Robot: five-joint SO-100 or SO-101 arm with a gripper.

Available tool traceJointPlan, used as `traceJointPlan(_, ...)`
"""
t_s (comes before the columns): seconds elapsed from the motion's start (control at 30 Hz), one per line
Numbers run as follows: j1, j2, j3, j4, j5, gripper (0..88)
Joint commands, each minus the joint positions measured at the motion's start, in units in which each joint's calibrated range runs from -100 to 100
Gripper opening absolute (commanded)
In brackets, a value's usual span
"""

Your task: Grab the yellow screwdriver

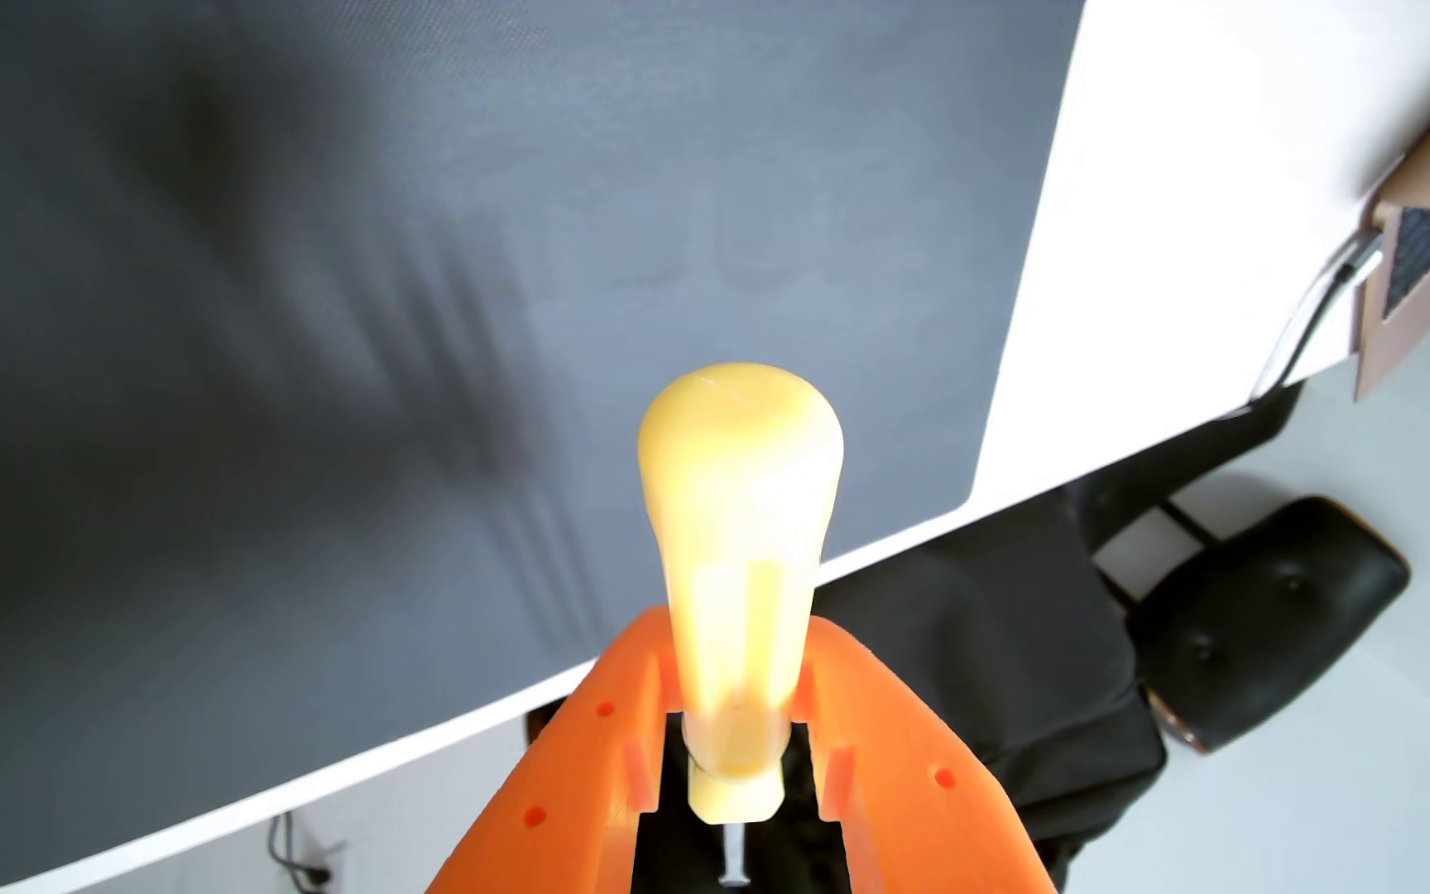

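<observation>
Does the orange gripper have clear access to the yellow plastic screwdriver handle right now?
Yes, apparently: the orange gripper already clamps the yellow plastic screwdriver handle between its fingers, with nothing between them.

I seem to be working in an office or study. I see a white worktop [1167, 215] covered by a large dark grey mat [436, 258], a black padded chair [1270, 619] on a pale floor [1382, 774], cables [1305, 318] at the edge, and cardboard [1399, 327].
</observation>
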Motion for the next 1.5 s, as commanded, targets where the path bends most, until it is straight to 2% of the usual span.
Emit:
traceJointPlan(0.0,0.1,-3.6,-2.5,0.2,-0.3,0.9)
traceJointPlan(1.47,0.6,-4.0,-0.9,-0.1,0.2,0.9)
